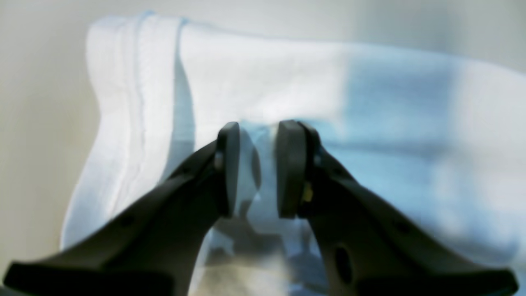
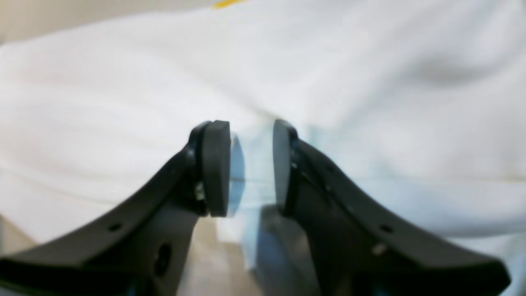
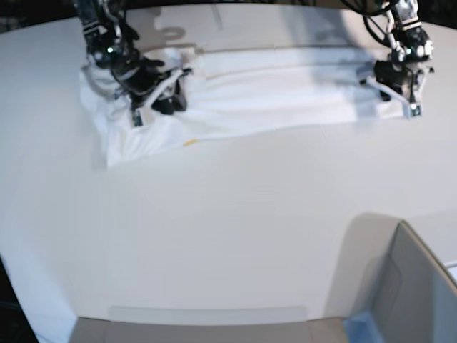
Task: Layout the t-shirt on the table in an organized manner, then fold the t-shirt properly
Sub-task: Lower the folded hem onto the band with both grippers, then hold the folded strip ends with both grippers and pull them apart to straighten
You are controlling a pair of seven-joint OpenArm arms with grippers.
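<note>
The white t-shirt lies in a long, partly folded band across the far side of the table, stretched out below my two grippers. In the base view my left gripper is at the shirt's right end and my right gripper at its bunched left end. In the left wrist view my left gripper is part open above a fold of the t-shirt next to a stitched hem. In the right wrist view my right gripper is also part open above the t-shirt. A bit of yellow print peeks from the shirt's near edge.
A grey box with a blue corner stands at the near right of the table. The table's curved edge runs along the near left. The shirt sits close to the table's far edge.
</note>
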